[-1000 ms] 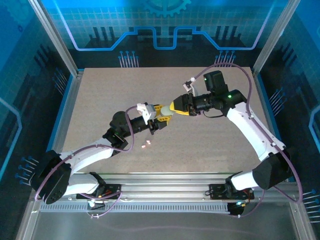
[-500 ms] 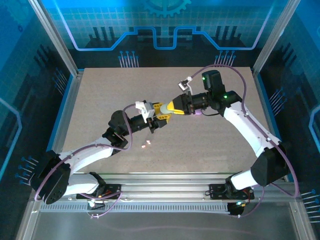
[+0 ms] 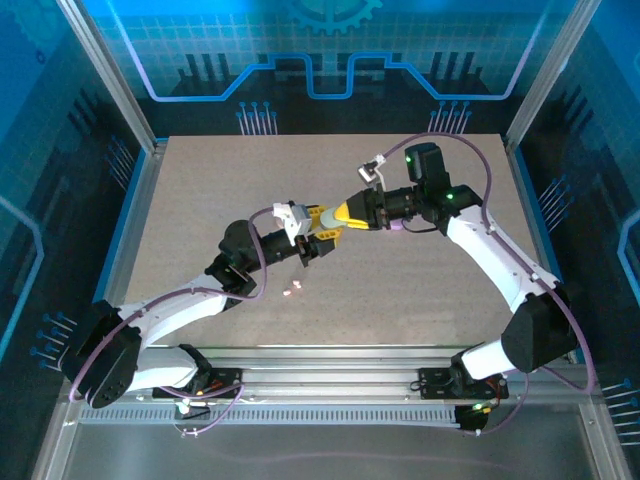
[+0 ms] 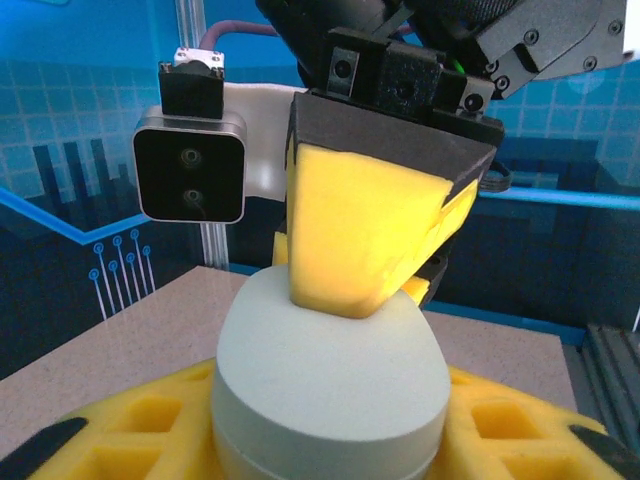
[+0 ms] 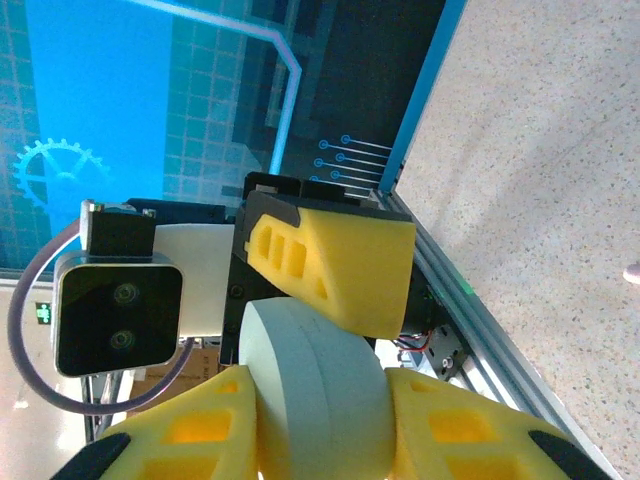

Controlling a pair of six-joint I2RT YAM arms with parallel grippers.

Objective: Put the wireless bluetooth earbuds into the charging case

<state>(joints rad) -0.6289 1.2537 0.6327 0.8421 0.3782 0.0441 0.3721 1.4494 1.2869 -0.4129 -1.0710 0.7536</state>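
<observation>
pale case in left gripper, right gripper clasping it too

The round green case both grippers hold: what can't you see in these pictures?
- Case: left wrist view, its bottom is cut off by the picture's edge, so open or closed can't be told.
- Case, top view: almost hidden between the left gripper and right gripper.
- Earbuds: top view, tiny specks, too small to count.
</observation>
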